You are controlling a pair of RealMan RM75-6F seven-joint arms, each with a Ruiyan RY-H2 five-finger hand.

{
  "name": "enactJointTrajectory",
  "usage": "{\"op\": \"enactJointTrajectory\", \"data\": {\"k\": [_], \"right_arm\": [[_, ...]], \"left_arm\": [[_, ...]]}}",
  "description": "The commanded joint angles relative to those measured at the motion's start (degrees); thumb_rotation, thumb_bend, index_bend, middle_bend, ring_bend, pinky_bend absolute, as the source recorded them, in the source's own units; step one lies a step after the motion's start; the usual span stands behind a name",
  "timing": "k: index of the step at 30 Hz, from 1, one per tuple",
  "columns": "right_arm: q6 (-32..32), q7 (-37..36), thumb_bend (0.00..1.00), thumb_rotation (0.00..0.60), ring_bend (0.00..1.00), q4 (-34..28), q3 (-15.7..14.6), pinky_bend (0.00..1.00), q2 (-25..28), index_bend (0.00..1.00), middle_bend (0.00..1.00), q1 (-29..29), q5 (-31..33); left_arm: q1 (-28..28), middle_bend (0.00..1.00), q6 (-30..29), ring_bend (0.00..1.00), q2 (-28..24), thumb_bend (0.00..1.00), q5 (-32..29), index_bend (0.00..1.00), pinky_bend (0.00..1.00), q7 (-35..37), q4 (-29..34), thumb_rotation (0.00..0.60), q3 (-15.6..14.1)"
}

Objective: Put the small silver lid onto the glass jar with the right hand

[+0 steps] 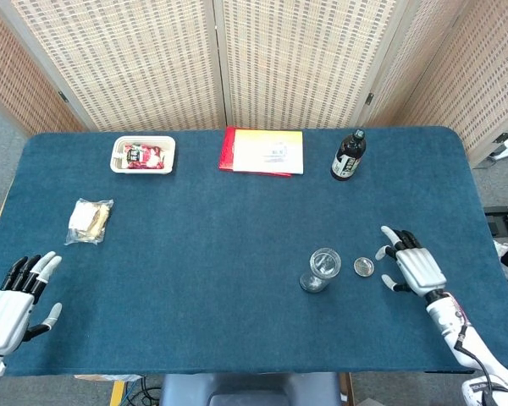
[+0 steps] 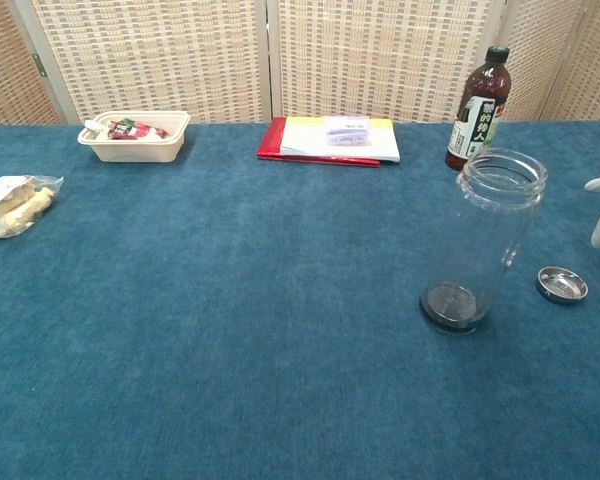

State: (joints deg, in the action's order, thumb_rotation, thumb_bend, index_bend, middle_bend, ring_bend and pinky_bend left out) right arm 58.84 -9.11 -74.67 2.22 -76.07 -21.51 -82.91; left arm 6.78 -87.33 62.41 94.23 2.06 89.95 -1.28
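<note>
Right robot hand (image 1: 415, 269) spread, empty, just right of small silver lid (image 1: 364, 267), not touching. Lid flat on blue surface (image 1: 220, 245), just beside upright open glass jar (image 1: 321, 269), on its right. Left robot hand (image 1: 10, 296) spread at near left edge, well apart, holding nothing.

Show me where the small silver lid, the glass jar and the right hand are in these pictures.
small silver lid (image 1: 364, 267), head view, centre of its top.
glass jar (image 2: 487, 240), chest view, middle of its clear wall.
right hand (image 1: 416, 269), head view, back of the hand.
</note>
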Motion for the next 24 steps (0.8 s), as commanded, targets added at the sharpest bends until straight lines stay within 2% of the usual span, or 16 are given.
{"op": "enactJointTrajectory", "data": {"k": [1,8,24], "right_arm": [[-0.5,0.1,0.36,0.600,0.00,0.9,0.0,0.00,-1.0,0.42,0.00,-0.4,0.4],[-1.0,0.9,0.37,0.600,0.00,2.2,0.4,0.00,-2.8,0.48,0.00,-1.2,1.0],[-3.0,1.8,0.37,0.600,0.00,4.5,0.8,0.00,-5.0,0.48,0.00,-2.7,2.9]], "left_arm": [[-0.1,0.05,-0.4,0.00,-0.3,0.37,0.2,0.00,0.00,0.6,-0.1,0.600,0.0],[-0.4,0.05,-1.1,0.00,-0.8,0.37,0.8,0.00,0.00,2.0,-0.1,0.600,-0.2],[-0.9,0.05,-2.4,0.00,-1.7,0.37,1.6,0.00,0.00,4.6,-0.5,0.600,-0.1]]}}
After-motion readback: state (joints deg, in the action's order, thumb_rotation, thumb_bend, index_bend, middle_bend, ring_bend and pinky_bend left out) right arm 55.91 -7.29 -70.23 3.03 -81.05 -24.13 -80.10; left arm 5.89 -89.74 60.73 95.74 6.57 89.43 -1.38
